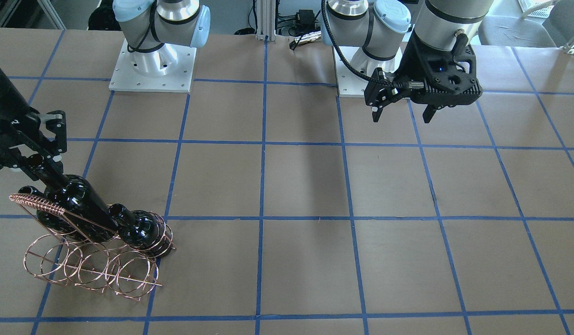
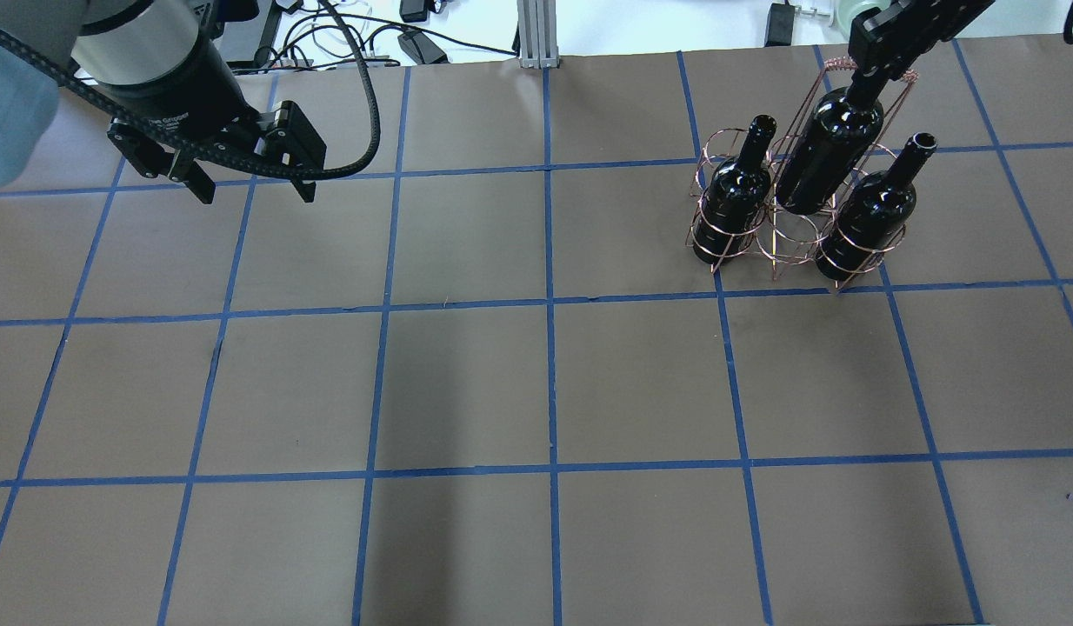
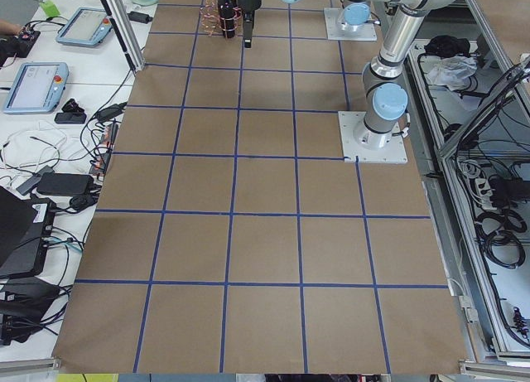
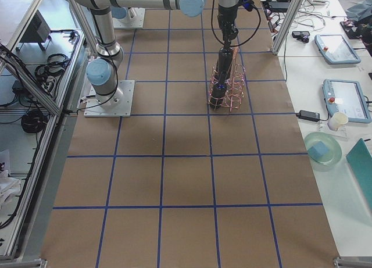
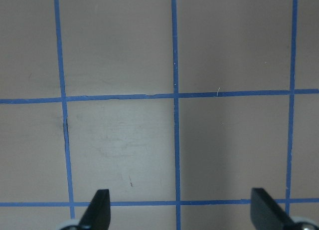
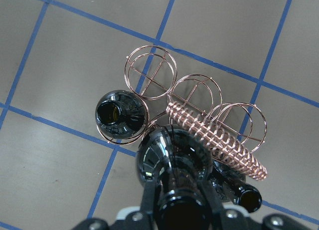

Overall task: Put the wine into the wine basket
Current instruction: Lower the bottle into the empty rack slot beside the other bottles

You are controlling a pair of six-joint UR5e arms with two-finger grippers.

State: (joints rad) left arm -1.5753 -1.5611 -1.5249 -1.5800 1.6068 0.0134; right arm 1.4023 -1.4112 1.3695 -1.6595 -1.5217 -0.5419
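Observation:
My right gripper (image 1: 33, 163) is shut on the neck of the wine (image 1: 77, 204), a glossy black bottle. It holds the bottle over the middle of the wine basket (image 1: 91, 267), a copper wire rack. In the overhead view the wine (image 2: 828, 156) hangs under the right gripper (image 2: 876, 61) with its base above the basket's (image 2: 793, 252) middle ring. It does not touch the table. The right wrist view shows the wine (image 6: 172, 170) from above, beside the coil handle (image 6: 219, 140). My left gripper (image 2: 249, 187) is open and empty, far from the basket.
Two identical bottles stand in the rings on either side of the held one, one (image 2: 735, 196) on the overhead view's left and one (image 2: 871, 217) on its right. The basket's other row of rings (image 6: 149, 73) holds nothing. Brown paper with blue tape lines (image 5: 174, 95) covers the table.

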